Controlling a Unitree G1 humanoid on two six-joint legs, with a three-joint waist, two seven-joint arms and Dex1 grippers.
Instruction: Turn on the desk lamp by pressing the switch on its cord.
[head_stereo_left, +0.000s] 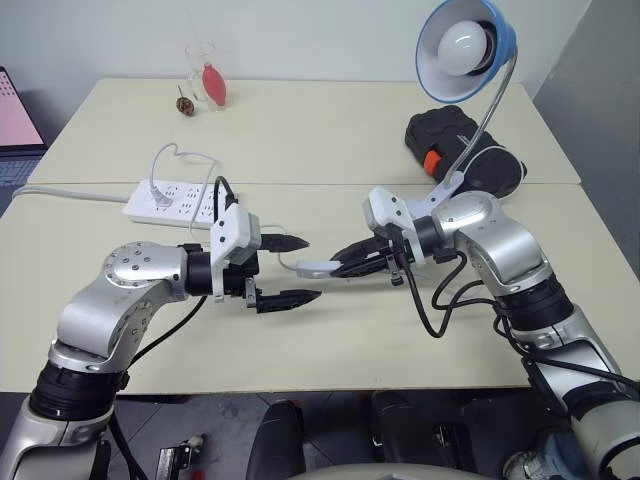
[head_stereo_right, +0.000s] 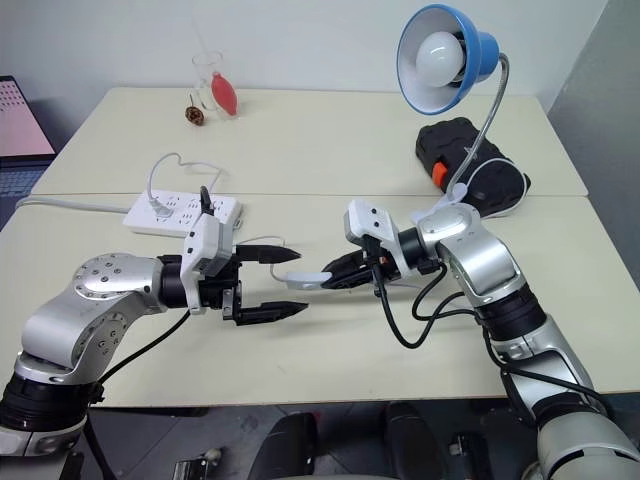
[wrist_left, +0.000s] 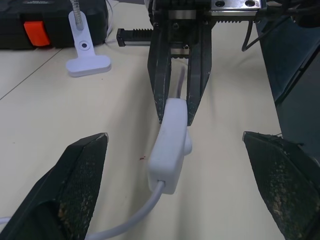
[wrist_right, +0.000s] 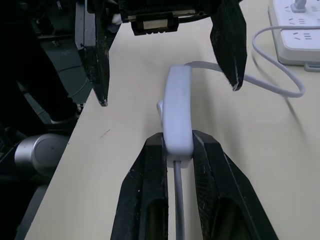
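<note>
Presenting the switch for a press is the step in hand, pressing not yet done. Going left to right: power strip (head_stereo_left: 172, 201) sits on the table (head_stereo_left: 330, 340) at the far left, thin white cord (head_stereo_right: 168, 165) looping out of it. Left gripper (head_stereo_left: 288, 270) hovers mid-table, released, its two black fingers spread wide, one above the other, nothing between them. Just right of it is the switch (head_stereo_left: 318, 267), lifted clear of the table, pinched at its far end by the right gripper (head_stereo_left: 352, 262), which is clenched on it. In the left wrist view the switch (wrist_left: 170, 145) lies between the open fingers but touches neither.

Long axis of the switch runs roughly level, left-right across the table, free end pointing toward the left gripper, cord trailing from that end. A small raised nub shows on one flank, likely the button.

Next move, as I judge it: left gripper closes in around the switch body and squeezes so one finger lands on the button. Needs alignment on that flank, else it just pinches the casing.

Desk lamp (head_stereo_left: 465, 48) stands far right, bulb unlit.
</note>
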